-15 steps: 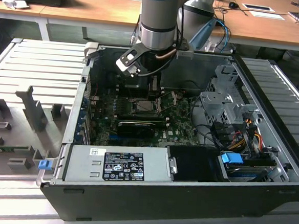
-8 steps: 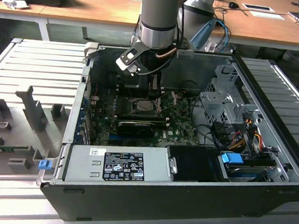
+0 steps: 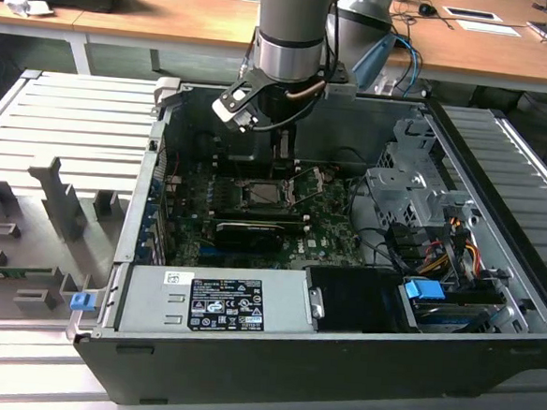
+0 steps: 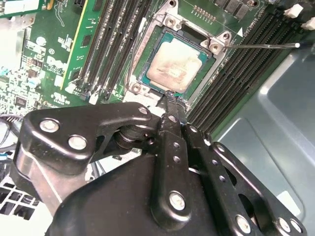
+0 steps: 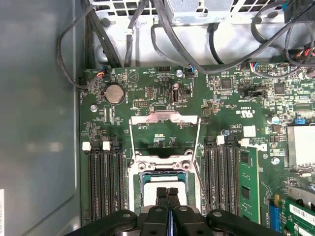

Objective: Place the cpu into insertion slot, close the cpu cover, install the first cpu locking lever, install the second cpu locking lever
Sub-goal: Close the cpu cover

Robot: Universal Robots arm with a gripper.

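The cpu (image 4: 174,64), a pale silver square chip, lies flat in the insertion slot (image 4: 216,59), a black socket with a metal rim. The cpu cover (image 5: 165,118), a thin silvery frame, is swung open and lies back over the green board beyond the insertion slot (image 5: 165,169). A thin wire lever (image 4: 261,46) sticks out sideways over the memory slots. My gripper (image 4: 170,98) hangs just above the socket's near edge, shut, with nothing visible between its black fingers (image 5: 161,194). In the exterior view the gripper (image 3: 279,154) reaches down into the open computer case above the socket (image 3: 265,193).
Long black memory slots (image 5: 103,182) flank the socket on both sides. A black expansion card (image 3: 250,230) lies close in front of it and a power supply box (image 3: 215,299) stands at the case front. Cables (image 5: 123,39) hang near the drive cage. The case walls (image 3: 148,187) enclose the work area.
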